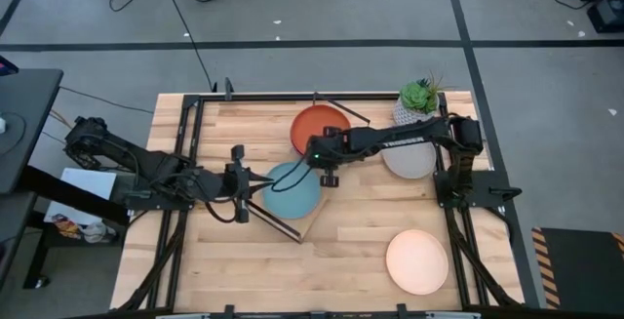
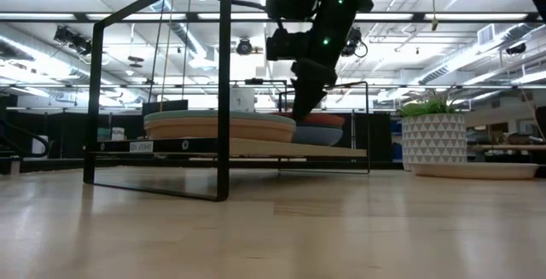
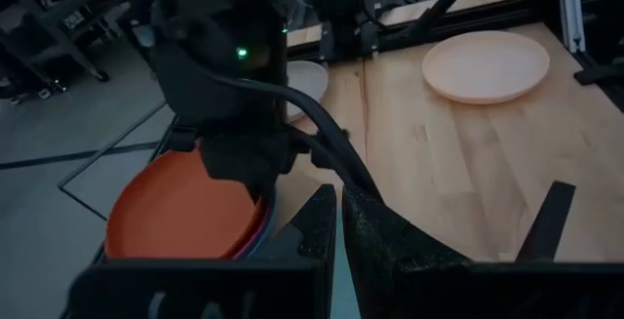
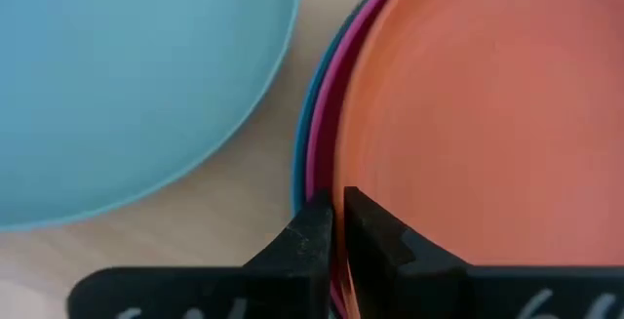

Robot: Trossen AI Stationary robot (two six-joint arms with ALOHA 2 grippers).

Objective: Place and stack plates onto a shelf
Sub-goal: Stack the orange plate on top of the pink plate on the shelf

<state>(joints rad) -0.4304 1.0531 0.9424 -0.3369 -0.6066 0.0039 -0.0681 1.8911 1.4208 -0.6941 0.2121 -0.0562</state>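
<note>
The right gripper (image 4: 337,223), fingers nearly together, sat at the rim of the orange plate (image 4: 487,104) topping a stack on the shelf (image 2: 299,152). The light teal plate (image 1: 292,189) lay just beside it, the left gripper (image 1: 255,184), fingers nearly shut, well above it.

The orange plate (image 4: 487,114) runs off the right wrist picture at 3 o'clock. Only thin rims of the pink plate (image 4: 324,124) and a blue plate (image 4: 302,148) peek out under it. The light teal plate (image 4: 127,75) is cut off at 9 o'clock. In the low view, the stacked plates (image 2: 217,125) show only their edges, so they cannot be counted. The right arm hides part of the grey plate (image 1: 409,161).
</note>
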